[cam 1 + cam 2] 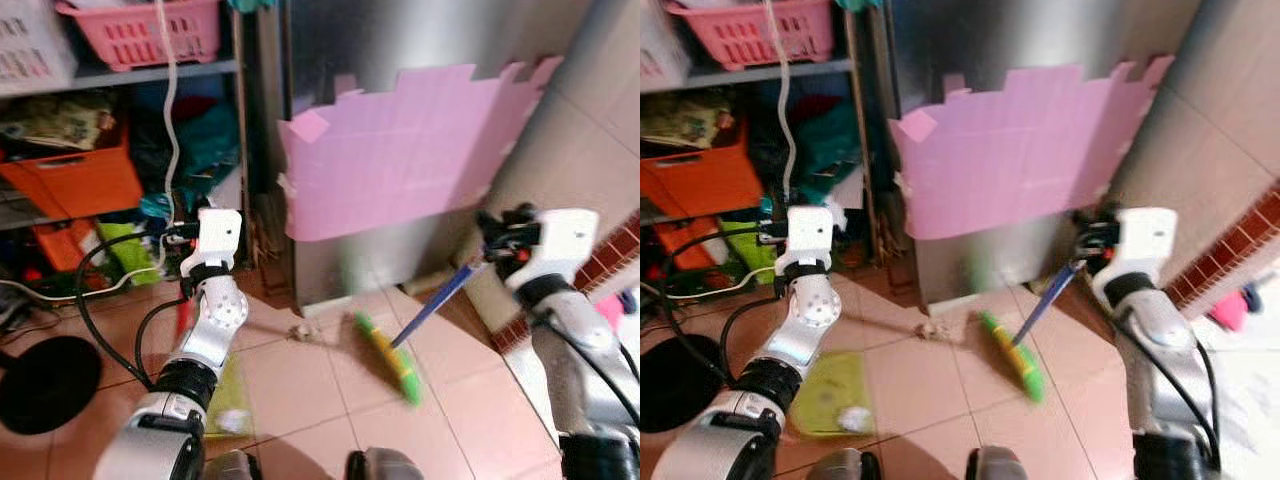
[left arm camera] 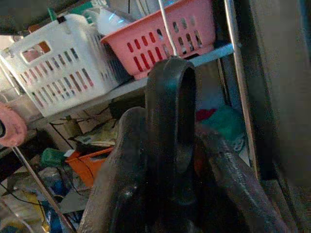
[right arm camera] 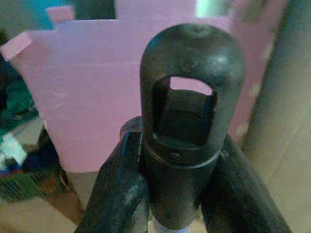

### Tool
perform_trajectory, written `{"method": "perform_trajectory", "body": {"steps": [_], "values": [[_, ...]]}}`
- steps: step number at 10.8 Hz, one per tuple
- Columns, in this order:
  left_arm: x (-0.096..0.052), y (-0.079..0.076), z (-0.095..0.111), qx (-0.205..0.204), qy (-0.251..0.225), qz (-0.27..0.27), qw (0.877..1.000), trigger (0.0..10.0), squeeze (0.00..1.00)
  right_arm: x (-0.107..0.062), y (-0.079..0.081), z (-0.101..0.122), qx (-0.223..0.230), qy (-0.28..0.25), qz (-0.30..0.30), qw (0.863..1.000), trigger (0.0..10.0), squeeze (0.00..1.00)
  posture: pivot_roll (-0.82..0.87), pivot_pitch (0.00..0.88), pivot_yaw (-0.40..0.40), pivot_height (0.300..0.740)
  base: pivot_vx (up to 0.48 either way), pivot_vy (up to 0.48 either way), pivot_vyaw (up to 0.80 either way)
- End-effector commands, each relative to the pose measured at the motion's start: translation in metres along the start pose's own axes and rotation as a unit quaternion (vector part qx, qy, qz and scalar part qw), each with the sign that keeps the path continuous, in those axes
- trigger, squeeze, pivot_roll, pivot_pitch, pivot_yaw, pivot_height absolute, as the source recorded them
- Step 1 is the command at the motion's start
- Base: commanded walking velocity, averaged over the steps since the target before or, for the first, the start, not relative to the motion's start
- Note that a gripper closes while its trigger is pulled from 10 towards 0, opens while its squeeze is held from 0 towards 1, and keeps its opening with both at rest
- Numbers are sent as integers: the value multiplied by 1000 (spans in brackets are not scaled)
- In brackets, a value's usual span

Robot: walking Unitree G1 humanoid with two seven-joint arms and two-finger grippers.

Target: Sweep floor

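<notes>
Over on the left, the left arm is bent up at the elbow, wrist raised before the cluttered shelf, and the left gripper (image 2: 170, 145) has its fingers (image 2: 121, 184) clamped on a black looped handle end (image 2: 171, 97); the red handle below that grip runs down behind the arm to a green dustpan (image 1: 835, 395) on the tiled floor (image 1: 300, 400) with a pale scrap in it. The wrist view looks up at a white basket (image 2: 63, 68) and a pink basket (image 2: 165, 34) on the shelf. A small clump of debris (image 1: 300, 332) sits on the tiles in front of the pink-papered panel (image 1: 400, 160). Then the broom (image 1: 395, 365), blurred with motion: green and yellow head down on the floor, blue stick slanting up and to the right. On the right, the right arm reaches up and forward, and the right gripper (image 3: 187, 160) squeezes its fingers (image 3: 116, 194) around the broom's black hanging-loop cap, its tip facing the pink panel.
</notes>
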State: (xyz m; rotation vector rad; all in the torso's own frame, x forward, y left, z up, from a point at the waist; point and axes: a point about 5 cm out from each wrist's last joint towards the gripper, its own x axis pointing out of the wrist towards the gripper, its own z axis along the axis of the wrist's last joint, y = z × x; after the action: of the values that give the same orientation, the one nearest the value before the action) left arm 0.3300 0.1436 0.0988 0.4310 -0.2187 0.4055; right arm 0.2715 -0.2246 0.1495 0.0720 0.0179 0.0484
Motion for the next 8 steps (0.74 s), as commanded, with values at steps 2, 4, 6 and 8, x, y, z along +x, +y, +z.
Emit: {"method": "perform_trajectory", "body": {"steps": [2, 4, 6, 8], "values": [[7, -4, 9, -11, -16, 11, 1000, 10000, 0, -8, 18, 7, 106, 4, 4, 994, 10000, 0, -323, 105, -28, 740, 0, 0, 0], [6, -14, 18, -38, -27, 0, 999, 10000, 0, -16, 28, 6, 155, 4, -2, 988, 10000, 0, -320, 98, -38, 740, 0, 0, 0], [5, -19, 20, -43, -28, -5, 999, 10000, 0, -14, 35, 16, 169, 3, 34, 985, 10000, 0, -334, 85, -41, 740, 0, 0, 0], [6, -21, 20, -45, -28, -5, 999, 10000, 0, -12, 43, 30, 140, 2, 139, 980, 10000, 0, -333, 76, -43, 740, 0, 0, 0]]}}
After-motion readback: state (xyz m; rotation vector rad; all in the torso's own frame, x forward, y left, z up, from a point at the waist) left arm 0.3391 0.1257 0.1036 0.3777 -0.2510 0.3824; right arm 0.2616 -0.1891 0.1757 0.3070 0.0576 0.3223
